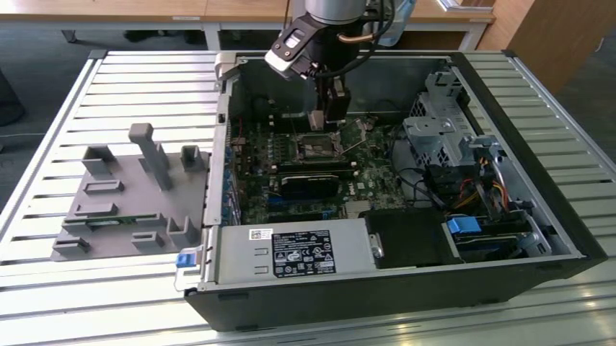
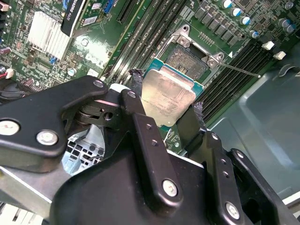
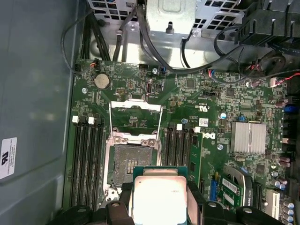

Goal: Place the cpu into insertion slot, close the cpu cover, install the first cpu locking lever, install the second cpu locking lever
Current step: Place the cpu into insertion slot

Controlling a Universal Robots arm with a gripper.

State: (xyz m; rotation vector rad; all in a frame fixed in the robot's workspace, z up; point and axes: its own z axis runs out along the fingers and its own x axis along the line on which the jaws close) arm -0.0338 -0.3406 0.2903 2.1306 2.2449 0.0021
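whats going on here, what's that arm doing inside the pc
A robot arm is reaching into an open computer case. Its jaws are shut on the cpu, holding it over the green motherboard, close to the insertion slot. The slot is empty and the cpu cover is flipped open, so the chip is not seated yet.

The arm (image 1: 332,13) comes down from above in the exterior view. Its wrist (image 1: 293,45) is angled toward the exterior view's left, and the gripper (image 1: 327,119) hangs straight down below it. In the second wrist view, the two black fingers (image 2: 140,122) press against opposite edges of the cpu (image 2: 166,96), clamping it flat between their tips.
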